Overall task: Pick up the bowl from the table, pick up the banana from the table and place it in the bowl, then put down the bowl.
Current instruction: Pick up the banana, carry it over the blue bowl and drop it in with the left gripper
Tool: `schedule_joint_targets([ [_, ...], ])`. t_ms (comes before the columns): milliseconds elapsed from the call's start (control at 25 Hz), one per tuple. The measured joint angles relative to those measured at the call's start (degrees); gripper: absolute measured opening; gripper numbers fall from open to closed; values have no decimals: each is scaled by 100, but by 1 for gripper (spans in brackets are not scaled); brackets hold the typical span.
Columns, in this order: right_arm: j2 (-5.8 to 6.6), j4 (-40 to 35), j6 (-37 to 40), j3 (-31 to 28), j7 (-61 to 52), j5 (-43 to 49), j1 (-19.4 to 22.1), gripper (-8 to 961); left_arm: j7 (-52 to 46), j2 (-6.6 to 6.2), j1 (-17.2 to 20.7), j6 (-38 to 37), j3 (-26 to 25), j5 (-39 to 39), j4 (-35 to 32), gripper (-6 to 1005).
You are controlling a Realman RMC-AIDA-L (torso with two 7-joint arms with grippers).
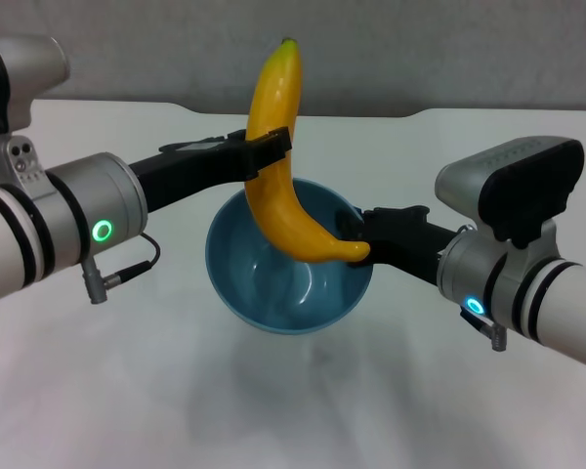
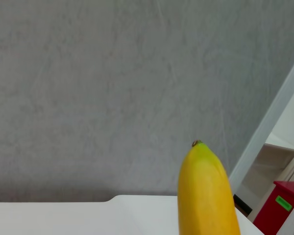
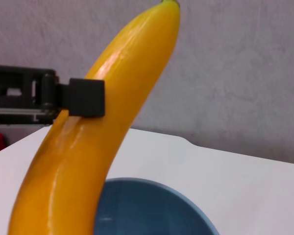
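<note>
Deep light-blue glossy plastic bowl (image 1: 288,283), pinched by right gripper (image 1: 363,234), receives curved yellow banana (image 1: 278,166) clamped by left gripper (image 1: 264,151); both wrist views show a red box (image 2: 279,208).

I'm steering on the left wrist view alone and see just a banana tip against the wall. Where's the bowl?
Observer: The bowl is right under the banana, held up off the table.
Operator: What holds it?
Observer: The right gripper is clamped on its rim, on the robot's right side.
Operator: And my grip on the banana?
Observer: The left gripper pinches it about mid-length; the banana stands nearly upright, its lower end hanging over the bowl's right rim beside the right gripper.
</note>
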State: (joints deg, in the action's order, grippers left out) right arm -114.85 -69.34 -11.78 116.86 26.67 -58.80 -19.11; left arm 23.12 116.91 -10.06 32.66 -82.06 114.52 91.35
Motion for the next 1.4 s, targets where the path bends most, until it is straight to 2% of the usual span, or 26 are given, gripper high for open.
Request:
schedule_joint_targets([
  [1200, 7, -81, 0, -112, 102, 18, 137, 45, 236, 12, -45, 2, 26, -5, -208, 672],
  [1400, 7, -72, 0, -125, 102, 18, 136, 45, 414, 7, -37, 9, 16, -244, -215, 681],
])
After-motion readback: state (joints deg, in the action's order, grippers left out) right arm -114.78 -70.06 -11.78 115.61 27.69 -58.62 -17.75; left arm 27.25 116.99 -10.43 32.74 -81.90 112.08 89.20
